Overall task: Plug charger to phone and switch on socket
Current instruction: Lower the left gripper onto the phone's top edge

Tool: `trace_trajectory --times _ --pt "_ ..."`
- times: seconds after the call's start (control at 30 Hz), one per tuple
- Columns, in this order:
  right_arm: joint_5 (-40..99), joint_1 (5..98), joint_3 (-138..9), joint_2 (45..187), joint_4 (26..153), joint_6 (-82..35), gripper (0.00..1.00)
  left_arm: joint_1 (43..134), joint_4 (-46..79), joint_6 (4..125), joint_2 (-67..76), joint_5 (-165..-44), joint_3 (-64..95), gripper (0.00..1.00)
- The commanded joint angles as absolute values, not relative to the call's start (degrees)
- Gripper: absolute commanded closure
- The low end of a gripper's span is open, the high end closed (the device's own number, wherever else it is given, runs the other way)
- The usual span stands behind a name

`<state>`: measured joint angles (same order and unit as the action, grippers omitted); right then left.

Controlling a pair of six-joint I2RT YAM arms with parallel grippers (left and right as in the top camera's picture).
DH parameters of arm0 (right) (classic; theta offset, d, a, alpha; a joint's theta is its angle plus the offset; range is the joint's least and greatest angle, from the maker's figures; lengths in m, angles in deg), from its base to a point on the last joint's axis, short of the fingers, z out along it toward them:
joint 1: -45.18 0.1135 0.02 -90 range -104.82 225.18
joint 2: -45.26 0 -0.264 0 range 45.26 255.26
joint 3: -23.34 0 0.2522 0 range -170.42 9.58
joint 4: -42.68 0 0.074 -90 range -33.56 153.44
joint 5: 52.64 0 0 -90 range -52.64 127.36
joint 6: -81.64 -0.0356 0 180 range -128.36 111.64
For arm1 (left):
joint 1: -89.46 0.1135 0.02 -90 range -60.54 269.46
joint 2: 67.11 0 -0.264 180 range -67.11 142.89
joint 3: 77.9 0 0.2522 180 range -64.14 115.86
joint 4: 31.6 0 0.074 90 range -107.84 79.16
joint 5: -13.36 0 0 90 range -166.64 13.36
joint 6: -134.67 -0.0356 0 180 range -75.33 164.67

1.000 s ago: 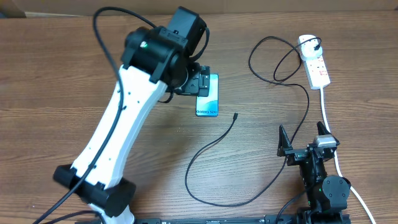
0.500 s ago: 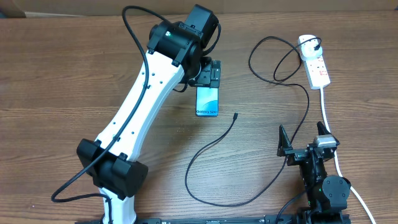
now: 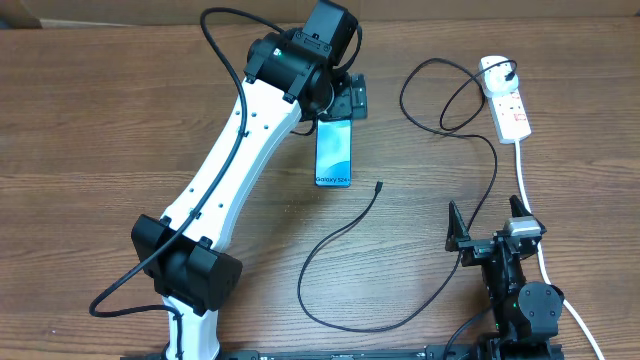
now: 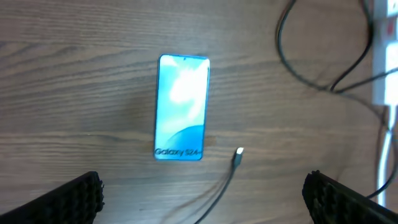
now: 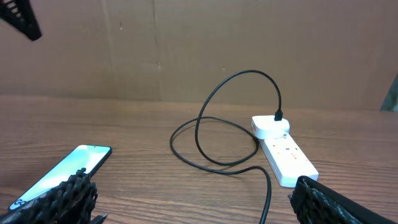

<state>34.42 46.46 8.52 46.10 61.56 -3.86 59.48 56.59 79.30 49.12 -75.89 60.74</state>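
Note:
The phone [image 3: 334, 152] lies flat on the wood table, its blue screen lit and its text at the near short edge; it also shows in the left wrist view [image 4: 181, 106] and the right wrist view [image 5: 62, 169]. The charger cable [image 3: 345, 228] loops across the table from the socket [image 3: 507, 105]. Its connector tip [image 3: 379, 185] lies free just to the near right of the phone, not touching it [image 4: 239, 151]. My left gripper [image 3: 348, 100] hovers above the phone's far end, open and empty [image 4: 202, 190]. My right gripper [image 3: 485, 228] is open and empty at the near right [image 5: 199, 199].
The socket's thick white cord [image 3: 529, 190] runs down the right side past my right arm. The charger plug sits in the socket's far end [image 5: 278, 116]. A brown cardboard wall [image 5: 186, 43] stands behind the table.
My left arm has swung right and away from me, carrying its gripper from over the phone's far half to just beyond it. The whole phone now shows. The right arm has not moved.

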Motion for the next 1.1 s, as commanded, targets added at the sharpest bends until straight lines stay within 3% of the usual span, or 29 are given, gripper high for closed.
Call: trace_trajectory --times 0.0,0.53,1.07 --pt "34.77 46.83 9.09 45.42 61.12 -3.80 0.00 59.74 56.18 90.77 49.99 -72.19 61.59 0.00" --pt "34.77 46.83 9.09 45.42 61.12 -3.80 0.00 59.07 52.00 95.23 61.25 -70.01 61.59 0.00" --pt "34.77 46.83 9.09 45.42 61.12 -3.78 0.00 58.50 49.23 82.99 70.89 -71.41 61.59 0.00"
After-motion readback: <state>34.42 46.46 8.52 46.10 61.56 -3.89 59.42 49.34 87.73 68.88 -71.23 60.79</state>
